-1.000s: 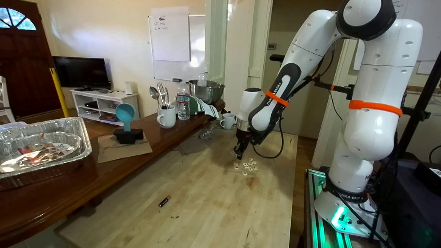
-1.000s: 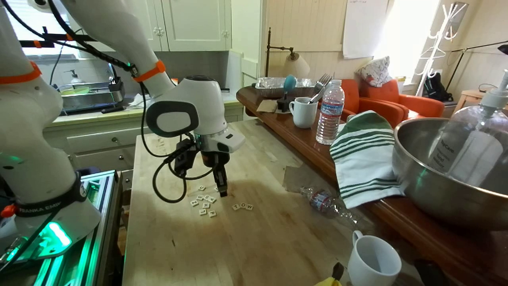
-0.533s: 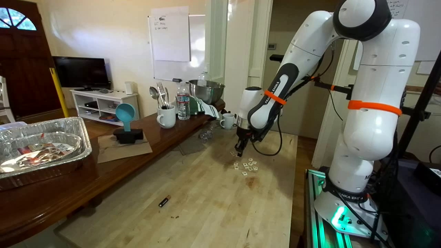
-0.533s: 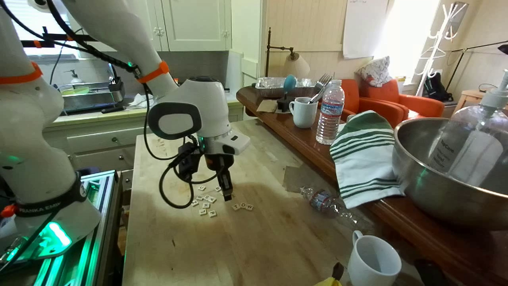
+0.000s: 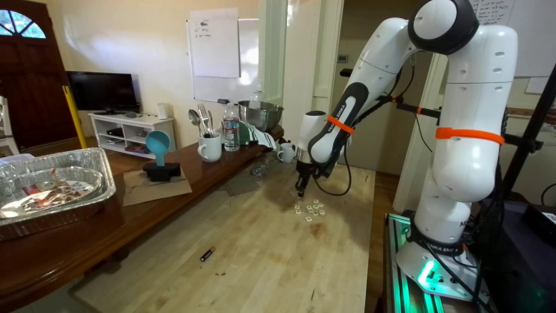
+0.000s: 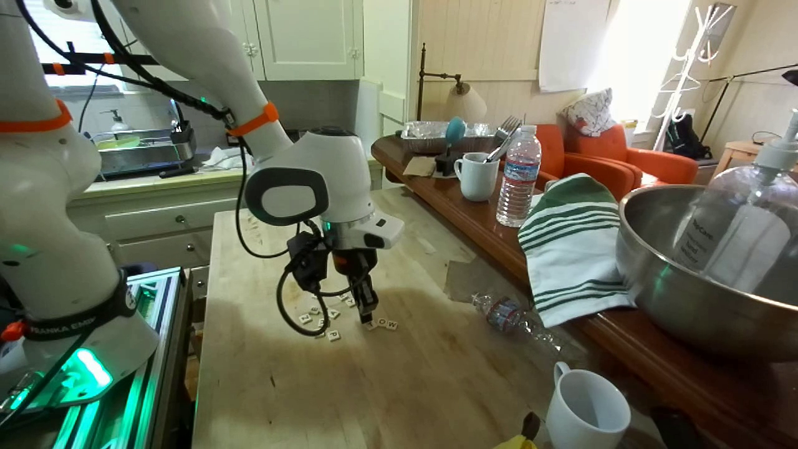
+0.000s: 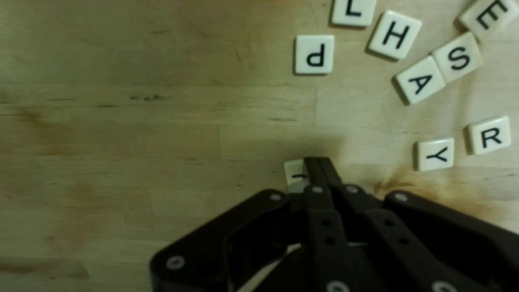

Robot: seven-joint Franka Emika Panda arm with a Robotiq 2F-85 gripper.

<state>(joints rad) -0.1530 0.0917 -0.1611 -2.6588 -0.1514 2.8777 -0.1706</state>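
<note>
My black gripper [image 7: 317, 159] is shut, its two fingertips pressed together with nothing seen between them. It points down just over a cream letter tile [image 7: 293, 172], which it partly hides in the wrist view; whether they touch I cannot tell. In an exterior view the fingertips [image 6: 368, 317] stand at the left end of a short row of tiles, where the O tile [image 6: 381, 322] and W tile [image 6: 391, 325] show. Loose tiles lie nearby in the wrist view, among them a P tile [image 7: 314, 54], H tile [image 7: 395, 35], Y tile [image 7: 436, 154] and R tile [image 7: 489, 135].
The wooden table [image 5: 269, 269] also bears a battery [image 5: 207, 254], a crumpled plastic bottle [image 6: 508, 315], a white mug [image 6: 589, 408] and part of a banana [image 6: 517, 442]. Along one side runs a raised dark counter with a metal bowl [image 6: 648, 249] and a water bottle [image 6: 519, 178].
My gripper has moved from beside the loose tiles over to the lettered row, staying shut. Its hanging cable now covers some of the loose tiles in an exterior view. The tiles have not visibly moved.
</note>
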